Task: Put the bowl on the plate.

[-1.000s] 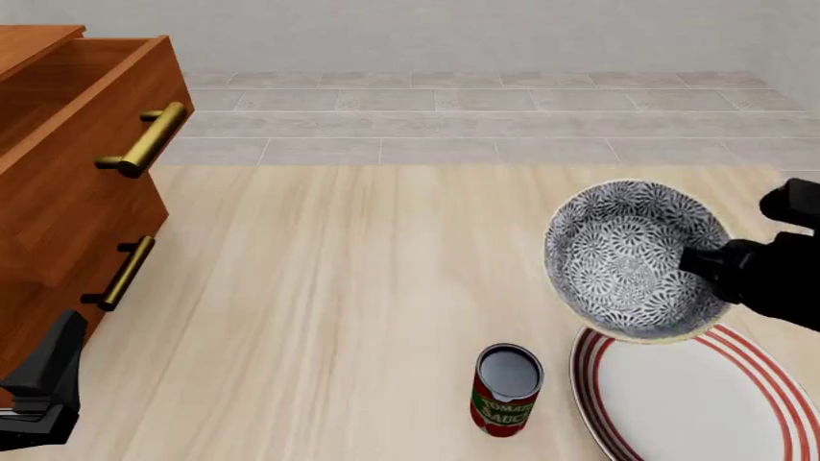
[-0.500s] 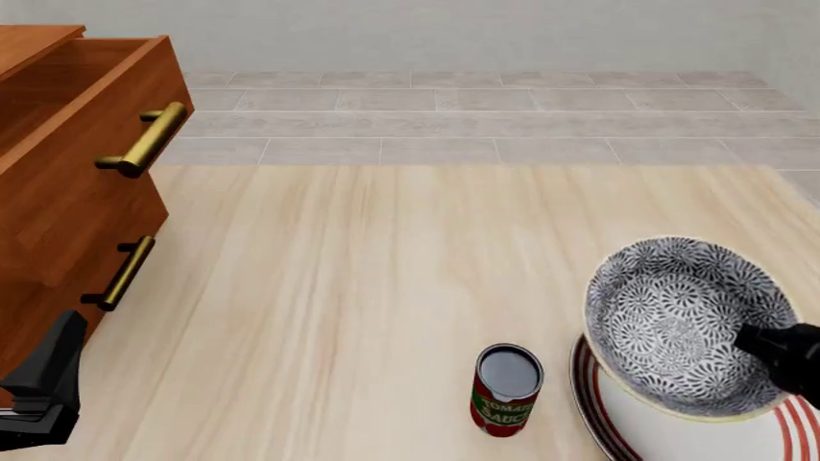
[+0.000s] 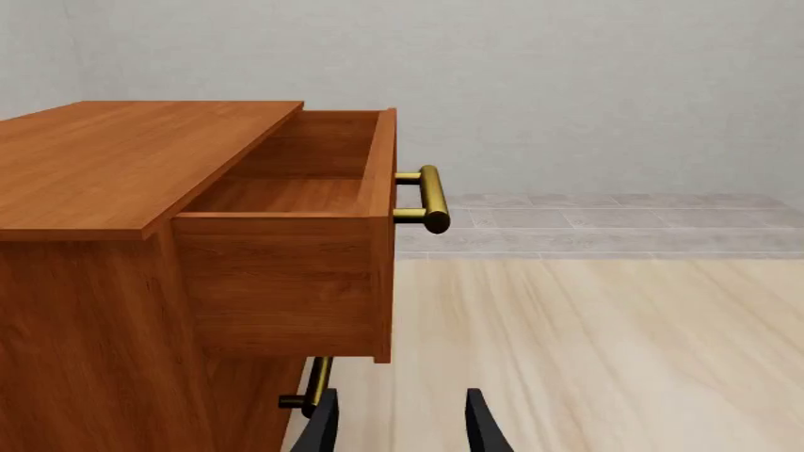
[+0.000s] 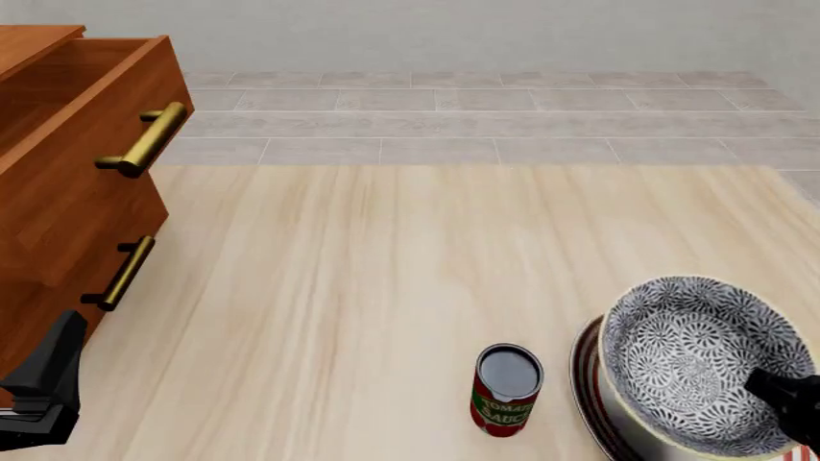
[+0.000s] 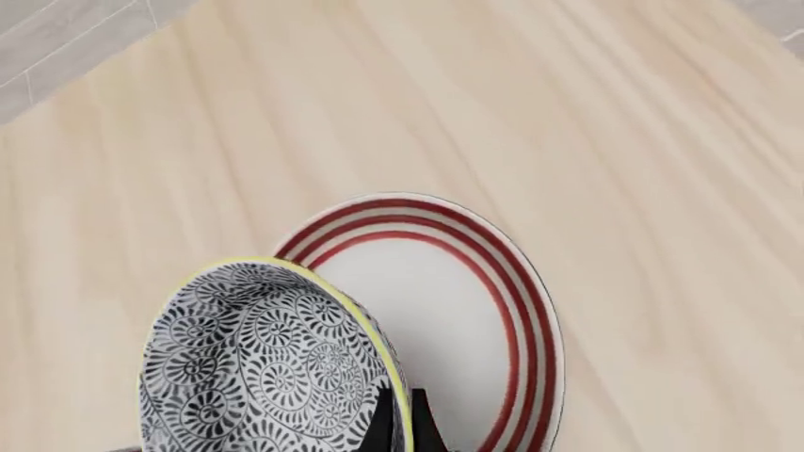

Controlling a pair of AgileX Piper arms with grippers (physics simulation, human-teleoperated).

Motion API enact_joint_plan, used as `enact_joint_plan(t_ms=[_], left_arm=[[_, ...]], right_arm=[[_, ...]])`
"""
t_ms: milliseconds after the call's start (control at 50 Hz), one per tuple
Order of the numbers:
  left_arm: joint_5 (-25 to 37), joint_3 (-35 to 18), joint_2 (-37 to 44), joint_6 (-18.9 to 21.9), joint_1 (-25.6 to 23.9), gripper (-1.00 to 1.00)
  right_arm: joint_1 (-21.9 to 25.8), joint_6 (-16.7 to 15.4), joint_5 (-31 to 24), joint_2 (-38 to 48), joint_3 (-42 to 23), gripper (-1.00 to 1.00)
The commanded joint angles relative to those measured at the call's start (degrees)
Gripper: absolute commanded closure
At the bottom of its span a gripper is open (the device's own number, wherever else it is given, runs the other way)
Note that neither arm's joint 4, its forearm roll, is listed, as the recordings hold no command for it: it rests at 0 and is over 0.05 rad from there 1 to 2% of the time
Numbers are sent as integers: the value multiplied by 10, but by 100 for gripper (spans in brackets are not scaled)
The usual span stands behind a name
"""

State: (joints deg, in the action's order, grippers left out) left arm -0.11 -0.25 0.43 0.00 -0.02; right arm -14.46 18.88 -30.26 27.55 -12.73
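Bench point(image 4: 384, 288): pale wood grain, boards running away from me; beyond its far edge a grey tiled floor point(image 4: 487, 115) and a plain light wall point(image 4: 448, 29).

Far left on the bench, a brown wooden cabinet point(image 4: 52, 221); its top drawer point(image 3: 301, 188) is pulled out, a brass bar handle point(image 4: 144, 139) on its front; a second brass handle point(image 4: 119, 274) lower down.

A can point(image 4: 508, 390) with a red label stands upright near my edge of the bench, just left of the plate point(image 5: 477, 311) and apart from it; nothing lies between can and cabinet.

My right jaws point(image 5: 394, 428) pinch the right rim of the bowl point(image 4: 698, 360), one finger inside and one outside; the bowl, grey-and-white floral with a yellowish rim, hangs tilted over the left part of the plate, covering most of it in the front view; I cannot tell whether its base touches the plate.

My left jaws point(image 3: 401, 424) sit low beside the cabinet, fingers parted, nothing between them, pointing along the cabinet's front.
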Motion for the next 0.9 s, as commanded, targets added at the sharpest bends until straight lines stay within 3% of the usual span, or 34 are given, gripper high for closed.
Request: enact_joint_plan(t_ms=[20,360,560,900], left_arm=[[0,0,0,0,0,-100],[0,0,0,0,0,-100],[0,0,0,0,0,-100],[0,0,0,0,0,-100]], right_arm=[[-18,15,29,-9,46,100],[-24,25,57,-12,85,100],[-24,27,118,40,99,100],[-29,20,168,87,108,100]])
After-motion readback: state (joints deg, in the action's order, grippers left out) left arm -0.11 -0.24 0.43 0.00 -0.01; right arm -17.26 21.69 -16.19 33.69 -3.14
